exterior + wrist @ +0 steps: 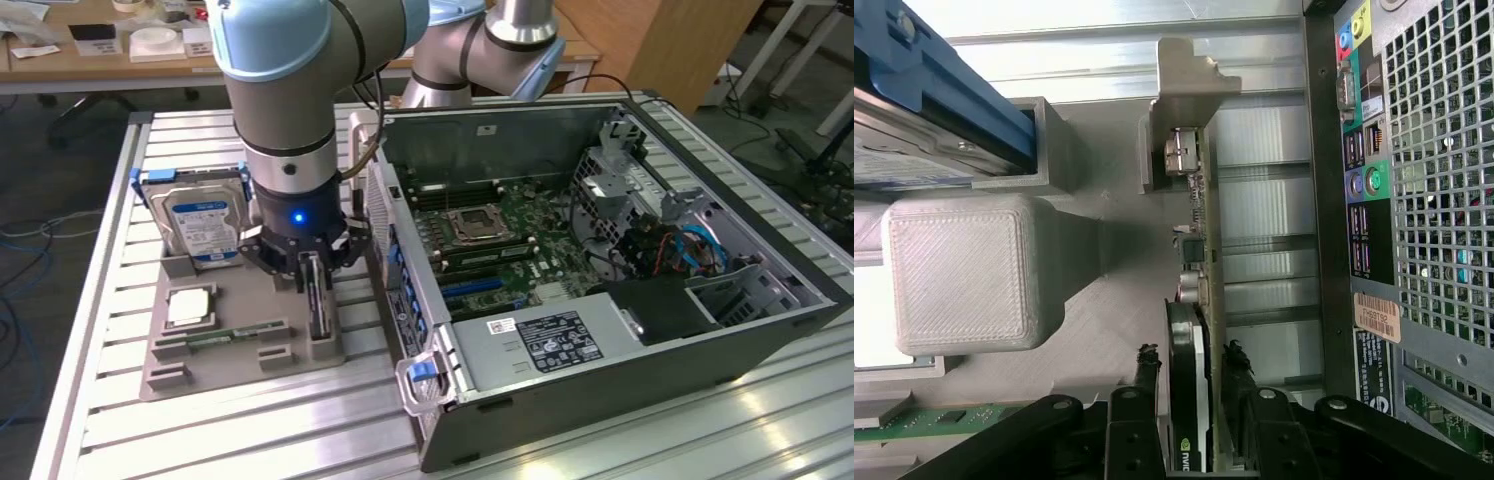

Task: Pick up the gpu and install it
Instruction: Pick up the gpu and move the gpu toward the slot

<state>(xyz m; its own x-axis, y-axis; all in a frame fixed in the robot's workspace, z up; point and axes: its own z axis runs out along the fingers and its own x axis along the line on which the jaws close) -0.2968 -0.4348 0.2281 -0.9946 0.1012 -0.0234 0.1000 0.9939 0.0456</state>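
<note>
Gpu (320,320) (1199,200) stands on edge in the grey tray (227,365), left of centre in the exterior view, beside the open PC case (601,300). Gripper (315,285) (1192,355) hides its upper part. Arm points straight down. Jaws part-open, straddling the card with slim gaps, not clamped.

In the exterior view the arm (287,120) runs off the top edge. It covers the edge of the hard drive (198,225) on the exterior view's right and the upper end of the gpu (319,312), which shows edge-on, too slim for any detail. In the wrist view the black links of the gripper (1191,368) hide one end of the gpu. The picture's edges cut off the hard drive, the memory stick (934,418) and the computer case (1424,200). The print on the case's label (1376,318) is too small to read.
</note>
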